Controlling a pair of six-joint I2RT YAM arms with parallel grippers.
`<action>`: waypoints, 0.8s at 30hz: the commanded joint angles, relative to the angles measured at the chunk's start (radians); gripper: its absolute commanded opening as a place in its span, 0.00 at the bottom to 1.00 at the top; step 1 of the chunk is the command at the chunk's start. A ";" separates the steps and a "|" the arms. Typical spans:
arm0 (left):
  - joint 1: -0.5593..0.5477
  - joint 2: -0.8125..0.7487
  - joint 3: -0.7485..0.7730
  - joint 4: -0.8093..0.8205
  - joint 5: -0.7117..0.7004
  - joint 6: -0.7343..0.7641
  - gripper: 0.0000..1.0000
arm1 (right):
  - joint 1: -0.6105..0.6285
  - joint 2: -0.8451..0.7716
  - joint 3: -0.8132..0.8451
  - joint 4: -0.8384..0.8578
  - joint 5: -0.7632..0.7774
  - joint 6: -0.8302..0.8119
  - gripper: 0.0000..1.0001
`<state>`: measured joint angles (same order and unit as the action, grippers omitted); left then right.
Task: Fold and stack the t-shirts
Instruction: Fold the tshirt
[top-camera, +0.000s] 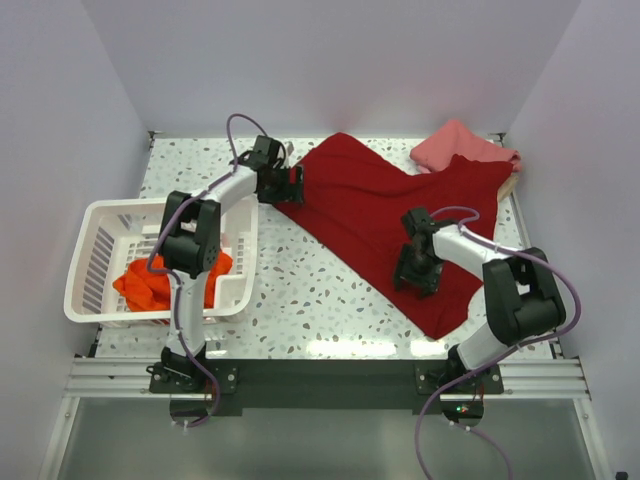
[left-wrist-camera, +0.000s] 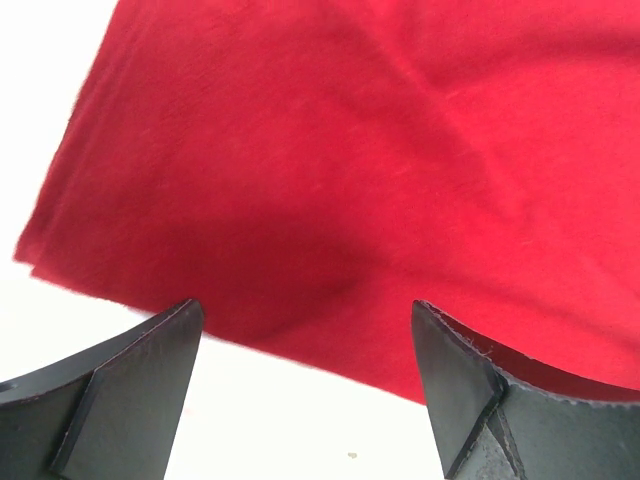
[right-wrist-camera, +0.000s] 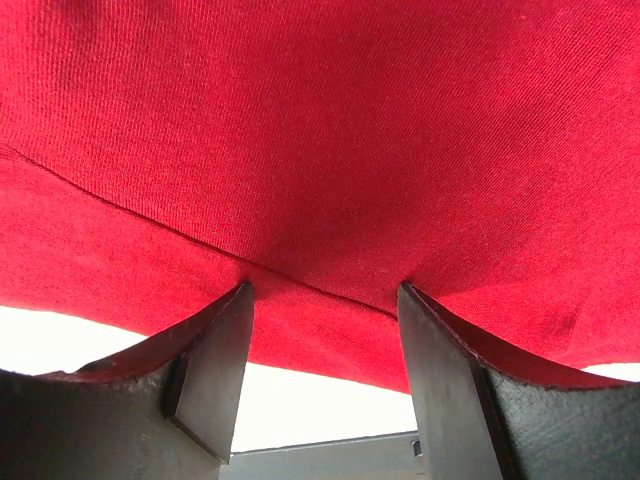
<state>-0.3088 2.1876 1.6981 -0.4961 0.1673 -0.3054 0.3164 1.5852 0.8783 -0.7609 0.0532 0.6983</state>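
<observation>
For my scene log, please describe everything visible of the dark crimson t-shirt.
The dark crimson t-shirt is soft knitted cloth, lying unfolded and mostly flat, diagonally across the speckled table, from the far middle to the near right. Its far right part meets the folded pink shirt. The jaws of the left arm stand open over its far left edge; those of the right arm, also open, press on its near part, where a stitched seam shows.

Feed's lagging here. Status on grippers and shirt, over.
Left gripper open at edge of large dark crimson cloth t-shirt. Right gripper open, pressed into it. Shirt spread out, unfolded. No obstruction seen.
</observation>
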 joint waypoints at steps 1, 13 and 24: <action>-0.018 -0.031 0.020 0.103 0.073 -0.047 0.90 | 0.026 0.036 -0.044 -0.003 -0.032 0.052 0.62; -0.023 -0.011 -0.107 0.225 0.104 -0.072 0.90 | 0.111 -0.010 -0.110 -0.017 -0.052 0.147 0.62; -0.019 -0.124 -0.281 0.159 -0.081 -0.047 0.90 | 0.196 -0.091 -0.163 -0.020 -0.107 0.243 0.62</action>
<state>-0.3347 2.0941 1.4704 -0.2493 0.1925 -0.3641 0.4839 1.4887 0.7780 -0.7643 0.0219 0.8696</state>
